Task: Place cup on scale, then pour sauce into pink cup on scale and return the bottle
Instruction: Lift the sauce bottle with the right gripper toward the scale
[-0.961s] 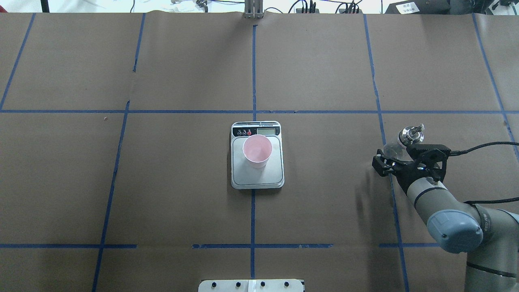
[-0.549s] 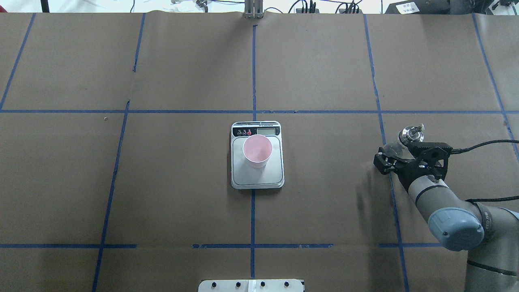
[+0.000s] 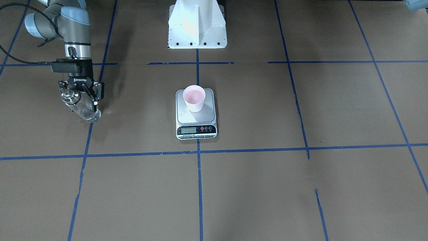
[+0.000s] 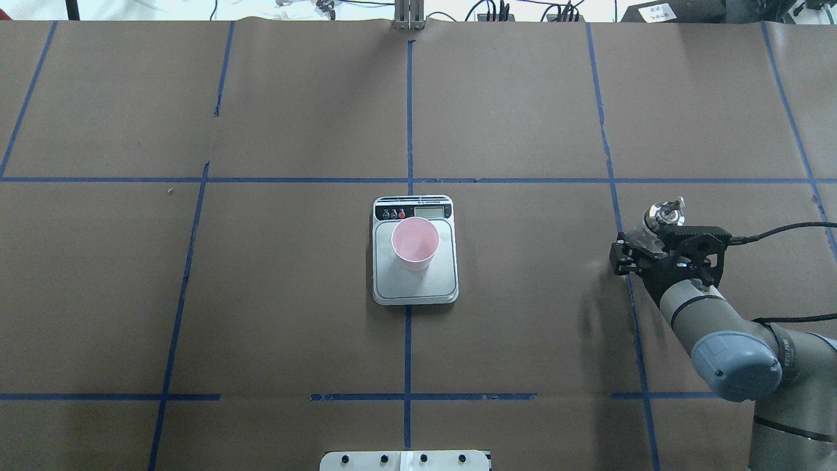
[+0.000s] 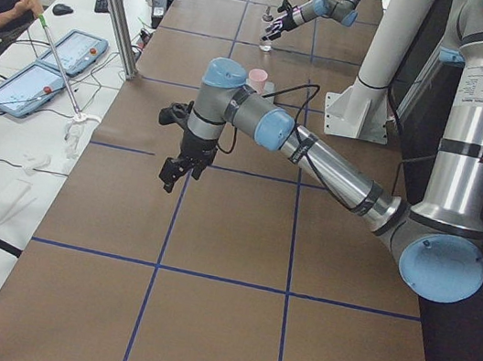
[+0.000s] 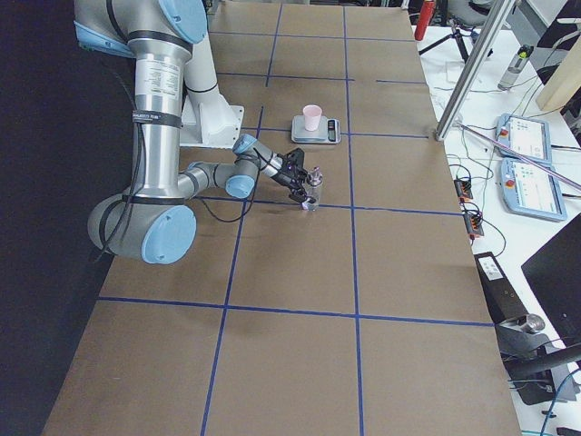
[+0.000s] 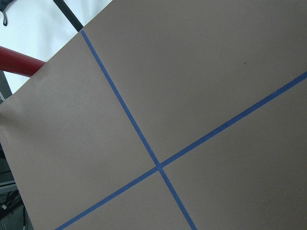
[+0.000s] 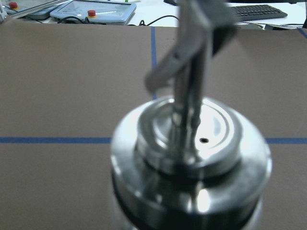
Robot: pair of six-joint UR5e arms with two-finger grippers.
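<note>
Brown tabletop point(image 4: 523, 327), blue-taped: cup point(image 4: 414, 243) is seated upright on scale point(image 4: 444, 278). Bottle point(image 3: 85, 112) is between closing right jaws, well apart from scale. State of left jaws cannot be told.

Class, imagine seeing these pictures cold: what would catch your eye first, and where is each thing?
The pink cup stands out first, upright on the silver scale at the centre of the table. Next comes the right gripper on the robot's right side, closing around the clear glass bottle with its shiny metal spout.
</note>
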